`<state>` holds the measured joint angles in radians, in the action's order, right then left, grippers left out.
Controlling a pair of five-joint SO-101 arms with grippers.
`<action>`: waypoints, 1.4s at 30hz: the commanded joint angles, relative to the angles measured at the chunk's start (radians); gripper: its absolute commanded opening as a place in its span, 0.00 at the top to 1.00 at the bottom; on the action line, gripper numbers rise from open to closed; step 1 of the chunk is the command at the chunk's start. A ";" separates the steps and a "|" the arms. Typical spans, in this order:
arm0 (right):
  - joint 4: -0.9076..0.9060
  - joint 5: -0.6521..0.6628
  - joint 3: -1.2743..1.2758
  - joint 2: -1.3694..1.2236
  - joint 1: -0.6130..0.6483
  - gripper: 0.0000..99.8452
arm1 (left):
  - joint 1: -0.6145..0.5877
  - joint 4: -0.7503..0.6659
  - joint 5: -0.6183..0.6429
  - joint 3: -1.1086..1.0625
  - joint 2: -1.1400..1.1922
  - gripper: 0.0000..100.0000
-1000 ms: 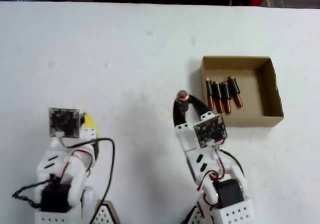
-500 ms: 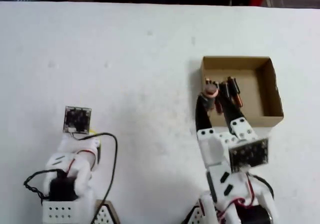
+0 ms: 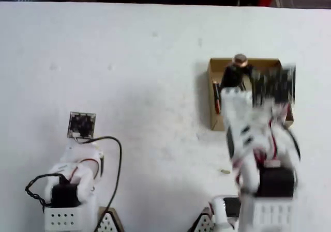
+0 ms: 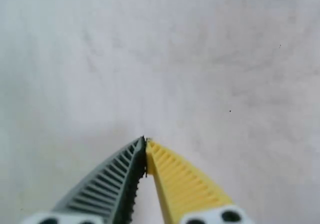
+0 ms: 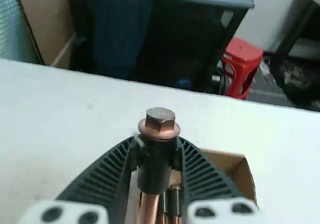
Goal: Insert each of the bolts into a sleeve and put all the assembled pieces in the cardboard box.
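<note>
Bolt (image 5: 160, 121) with a copper hex head sits in a black sleeve (image 5: 154, 171), and the right gripper (image 5: 156, 145) has its jaws clamped on that sleeve from both sides, head poking out past the tips. In the high view the right arm reaches over the cardboard box (image 3: 211, 116), with the bolt's head (image 3: 239, 60) showing at the box's far rim. At least 1 assembled piece (image 3: 216, 97) lies inside by the box's left wall. The left gripper (image 4: 145, 142) hangs above the bare white surface (image 3: 129, 61), well apart from the box, its grey and yellow jaws pressed together on nothing. A small yellowish bit (image 3: 224, 171) lies on the surface near the right arm's base.
</note>
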<state>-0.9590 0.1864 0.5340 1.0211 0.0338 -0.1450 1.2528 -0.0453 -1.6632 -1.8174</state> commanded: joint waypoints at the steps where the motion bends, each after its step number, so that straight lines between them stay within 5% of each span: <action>1: 0.008 -0.003 -0.112 -0.231 -0.084 0.98 | 0.001 0.046 -0.008 0.003 -0.012 0.98; 16: -0.001 0.167 -0.580 -1.178 -0.338 0.98 | 0.001 0.034 -0.008 -0.029 -0.012 0.98; 42: -0.036 0.373 -0.795 -1.563 -0.282 0.96 | -0.004 0.034 -0.008 -0.029 -0.012 0.98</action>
<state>-0.9897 0.5501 -0.2041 -0.5593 -0.2793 -0.1435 1.2912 -0.0453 -1.6955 -1.8220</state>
